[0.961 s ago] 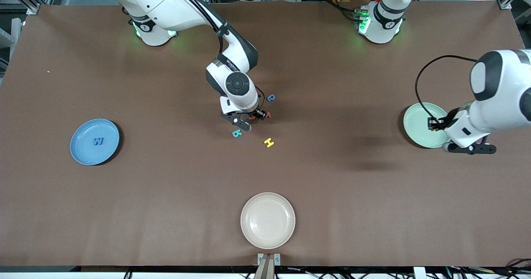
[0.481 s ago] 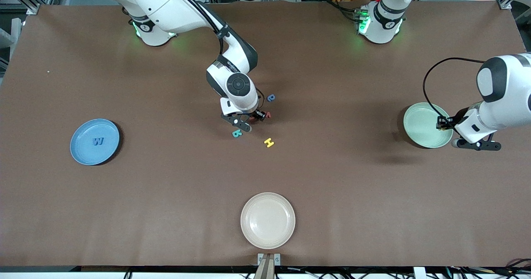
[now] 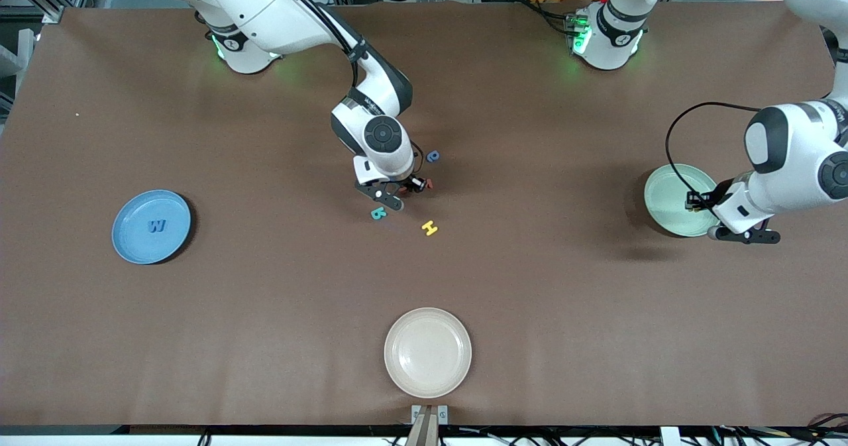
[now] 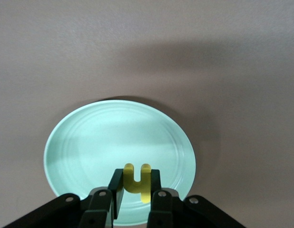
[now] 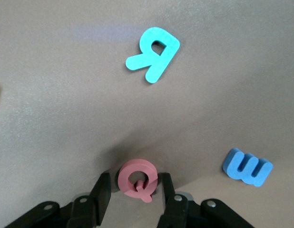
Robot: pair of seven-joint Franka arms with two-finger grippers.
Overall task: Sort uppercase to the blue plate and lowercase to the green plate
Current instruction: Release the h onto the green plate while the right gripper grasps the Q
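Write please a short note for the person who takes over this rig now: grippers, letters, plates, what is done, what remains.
Left gripper: shut on the yellow h, over the green plate.
Right gripper: open, low at the table, one finger on each side of the red Q.
Done: the blue W lies in the blue plate.
On the table by the right gripper: teal letter, yellow H, blue m.
Left to do: release the h; Q, teal letter and H go to the blue plate; m goes to the green plate.
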